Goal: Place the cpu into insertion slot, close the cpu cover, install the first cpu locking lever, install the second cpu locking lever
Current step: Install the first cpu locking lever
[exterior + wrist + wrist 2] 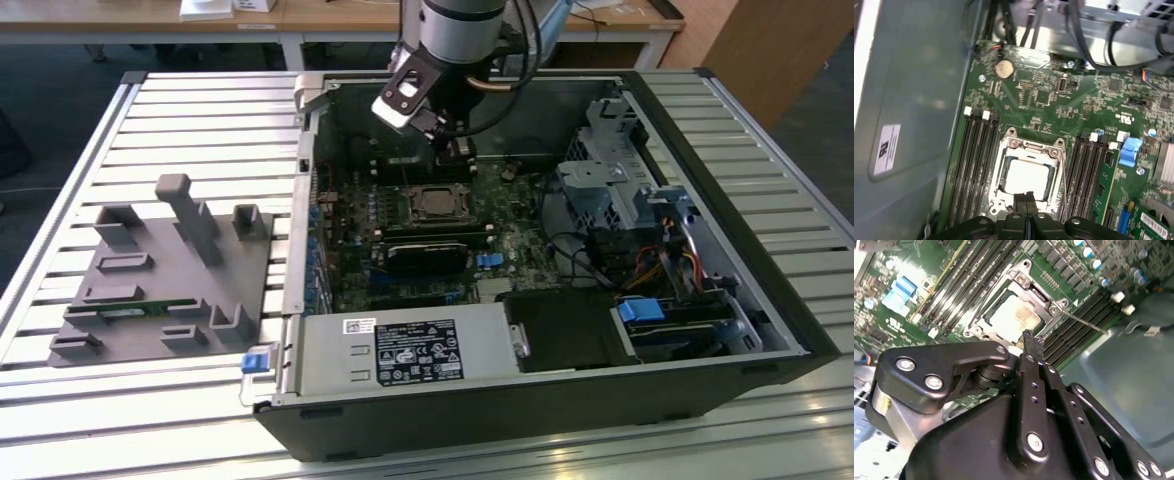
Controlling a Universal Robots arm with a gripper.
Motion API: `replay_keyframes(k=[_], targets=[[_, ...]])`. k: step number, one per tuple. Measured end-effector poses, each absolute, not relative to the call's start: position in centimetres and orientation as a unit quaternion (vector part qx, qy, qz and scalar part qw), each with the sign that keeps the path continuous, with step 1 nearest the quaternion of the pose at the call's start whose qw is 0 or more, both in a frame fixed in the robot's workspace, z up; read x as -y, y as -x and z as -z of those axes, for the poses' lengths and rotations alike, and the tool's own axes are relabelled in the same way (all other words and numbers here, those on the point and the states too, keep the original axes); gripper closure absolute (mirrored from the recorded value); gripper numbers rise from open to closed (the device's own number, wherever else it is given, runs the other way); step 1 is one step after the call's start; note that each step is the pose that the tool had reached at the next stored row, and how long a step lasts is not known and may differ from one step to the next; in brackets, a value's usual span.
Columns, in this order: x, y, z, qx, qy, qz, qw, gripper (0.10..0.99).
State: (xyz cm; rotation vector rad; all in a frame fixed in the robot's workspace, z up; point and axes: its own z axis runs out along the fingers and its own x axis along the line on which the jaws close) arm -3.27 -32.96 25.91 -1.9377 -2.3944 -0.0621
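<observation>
Gripper [454,150] hangs inside the case [534,430], upper centre of the exterior view, just above the socket area. Its fingers [1021,200] are pressed together with nothing between them, as seen in both wrist views. Cpu [1026,179] lies flat in the slot [1002,175], mid-frame on the board [1039,95]. Cover [1029,146] looks down, framing the chip. One lever [1086,322] juts out as a thin rod beside the slot, seemingly unlatched. Judged: seating done, cover likely shut, levers left to do.

Dull silvery metal on the cpu [1027,179], brighter sheet metal on the cpu cover [1031,148], smooth black gripper [1027,196].
</observation>
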Motion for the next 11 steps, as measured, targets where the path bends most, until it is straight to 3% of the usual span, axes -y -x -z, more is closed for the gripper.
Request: replay_keyframes(k=[11], targets=[[32.96, 3.51, -25.81, 0.822, 0.569, 0.018, 0.032, 0.980]])
